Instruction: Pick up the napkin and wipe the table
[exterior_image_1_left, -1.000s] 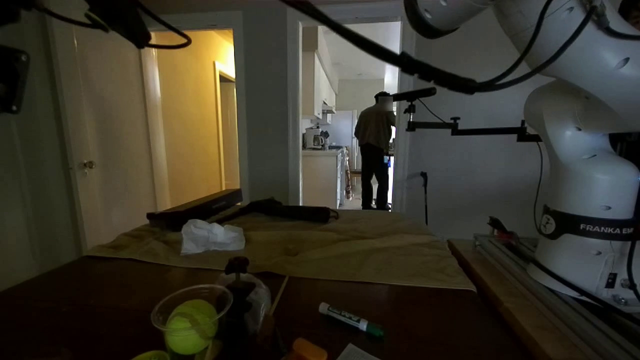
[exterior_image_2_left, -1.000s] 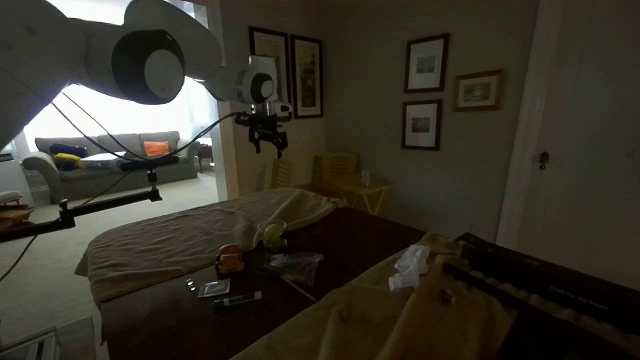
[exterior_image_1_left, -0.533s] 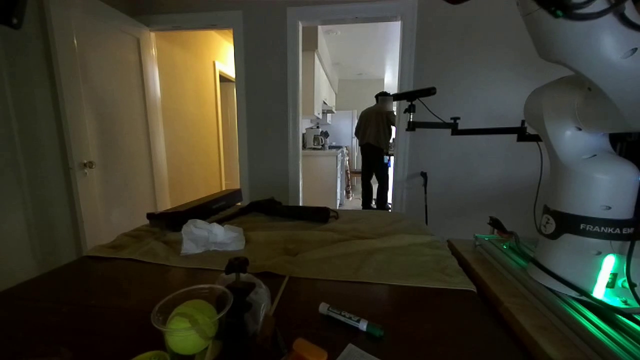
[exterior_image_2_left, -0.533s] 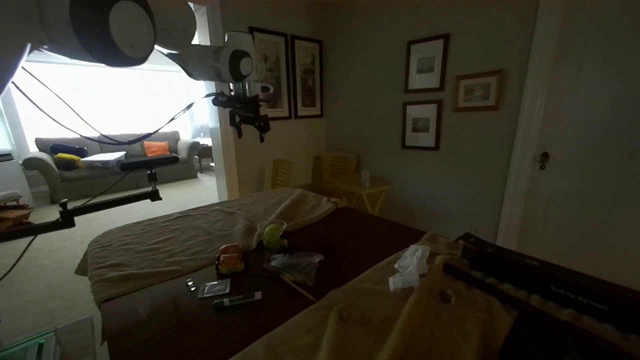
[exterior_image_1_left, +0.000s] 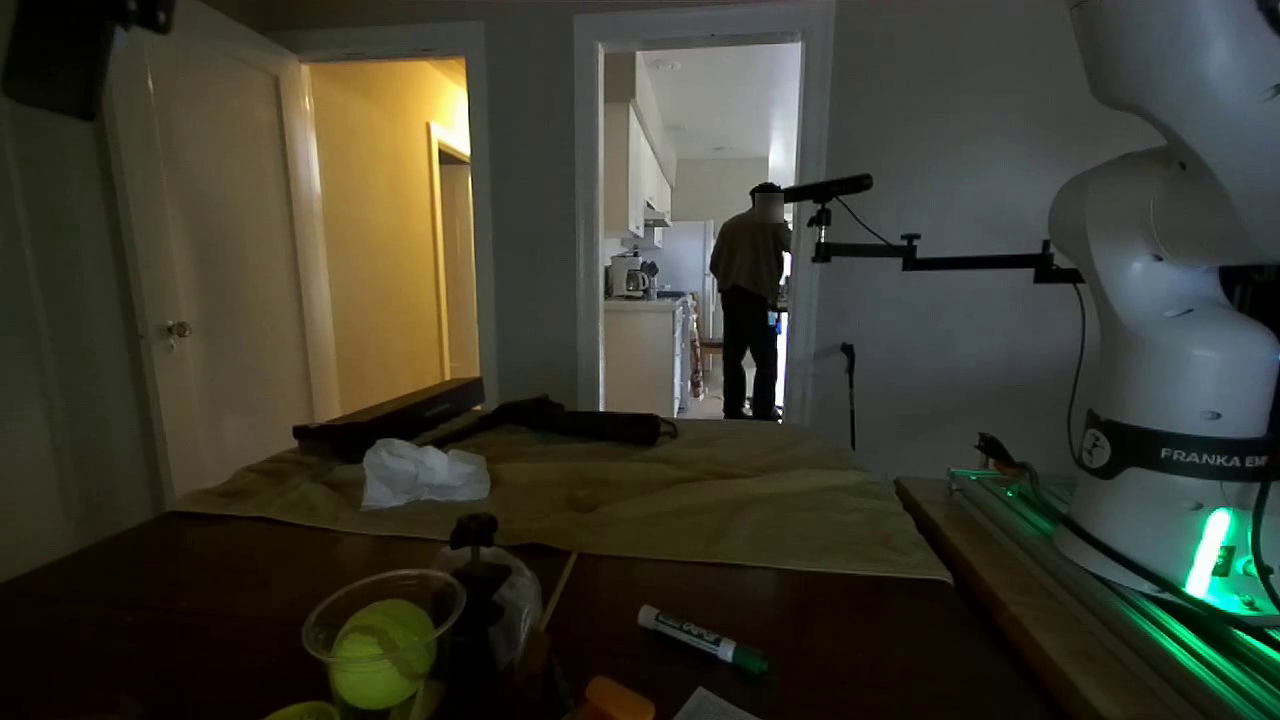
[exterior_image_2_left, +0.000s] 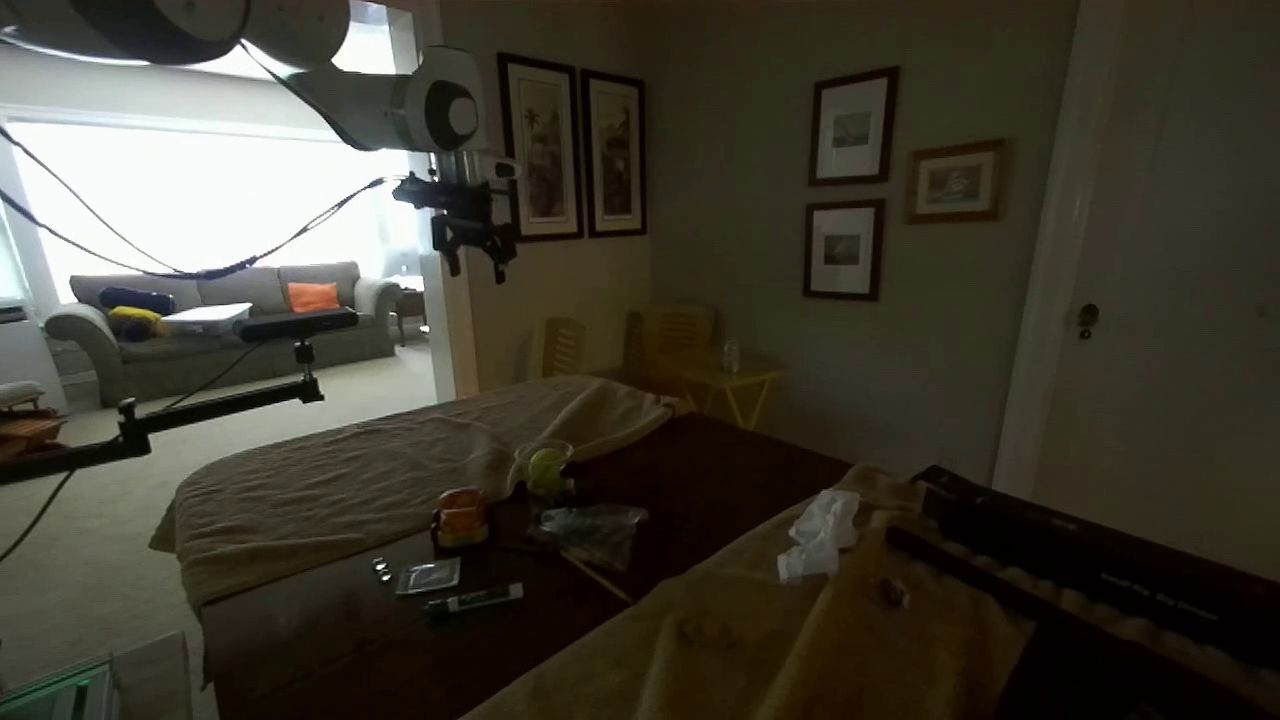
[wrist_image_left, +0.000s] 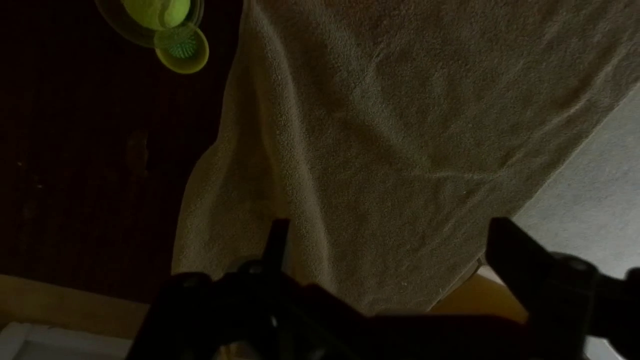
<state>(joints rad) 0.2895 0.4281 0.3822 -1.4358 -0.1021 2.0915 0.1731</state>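
My gripper (wrist_image_left: 388, 220) hangs empty with jaws spread, and when I reach for the napkin (exterior_image_2_left: 825, 522) on the tan cloth (exterior_image_2_left: 760, 620), I could pinch up both, since that cloth looks loosely rumpled, though this gloom leaves me unsure.

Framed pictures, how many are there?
5 in an exterior view: left tall frame, partly behind the gripper; right tall frame alongside; upper frame above lower frame, rightmost frame beside them.
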